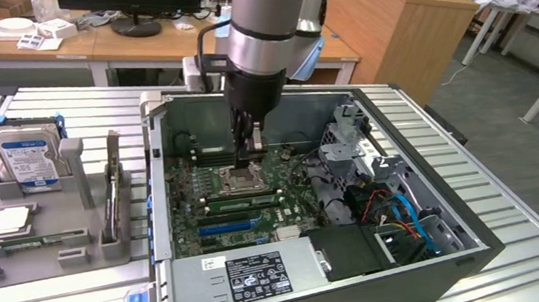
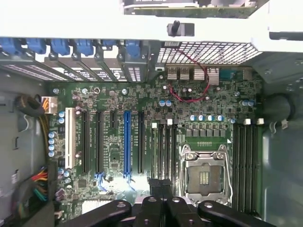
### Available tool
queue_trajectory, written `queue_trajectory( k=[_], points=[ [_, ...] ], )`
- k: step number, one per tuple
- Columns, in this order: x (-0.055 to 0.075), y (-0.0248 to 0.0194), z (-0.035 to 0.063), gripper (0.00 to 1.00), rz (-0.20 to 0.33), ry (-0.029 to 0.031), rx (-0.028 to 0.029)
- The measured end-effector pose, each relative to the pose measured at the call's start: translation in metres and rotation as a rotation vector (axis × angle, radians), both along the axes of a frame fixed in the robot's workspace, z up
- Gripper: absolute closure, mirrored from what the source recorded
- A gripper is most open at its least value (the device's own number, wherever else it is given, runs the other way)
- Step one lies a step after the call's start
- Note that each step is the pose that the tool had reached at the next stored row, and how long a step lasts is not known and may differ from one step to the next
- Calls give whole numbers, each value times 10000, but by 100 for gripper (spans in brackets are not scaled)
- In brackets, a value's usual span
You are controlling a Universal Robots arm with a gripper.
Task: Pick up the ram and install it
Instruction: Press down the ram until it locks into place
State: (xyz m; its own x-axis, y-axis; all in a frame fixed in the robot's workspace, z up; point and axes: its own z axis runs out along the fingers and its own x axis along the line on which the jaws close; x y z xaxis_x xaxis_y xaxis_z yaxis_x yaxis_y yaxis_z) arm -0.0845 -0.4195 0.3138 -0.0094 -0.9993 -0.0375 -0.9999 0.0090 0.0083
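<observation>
My gripper (image 1: 250, 155) is down inside the open computer case (image 1: 473, 246), just above the motherboard (image 2: 113, 106). Its black fingers (image 2: 155, 189) are shut together, and I see nothing between them. They hang over the memory slots (image 2: 164, 151), between the blue expansion slot (image 2: 126, 142) and the empty processor socket (image 2: 204, 176). A thin green stick that looks like the ram (image 1: 112, 203) stands on its edge in the grey holder (image 1: 25, 262) outside the case, on the exterior view's left. I cannot tell whether a stick sits in the slots under the fingers.
The holder also carries a silver blue-labelled hard drive (image 1: 28, 159) and a square silver processor chip (image 1: 10, 220). Inside the case are a power supply (image 1: 251, 273), a drive cage (image 1: 352, 140) and loose blue and orange cables (image 1: 407, 219). Desks stand behind.
</observation>
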Motion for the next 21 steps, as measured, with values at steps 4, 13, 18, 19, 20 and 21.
queue_trajectory(
  k=[4, 13, 18, 19, 20, 21],
  points=[
    [0, 0, 97, 89, 0, 0, -1],
    [0, 0, 284, 89, 0, 1, -1],
    [0, 0, 349, 89, 0, 0, 0],
    [0, 0, 349, 89, 1, 0, 1],
    [0, 0, 349, 89, 0, 0, 0],
    [0, 0, 349, 89, 1, 0, 0]
  ],
)
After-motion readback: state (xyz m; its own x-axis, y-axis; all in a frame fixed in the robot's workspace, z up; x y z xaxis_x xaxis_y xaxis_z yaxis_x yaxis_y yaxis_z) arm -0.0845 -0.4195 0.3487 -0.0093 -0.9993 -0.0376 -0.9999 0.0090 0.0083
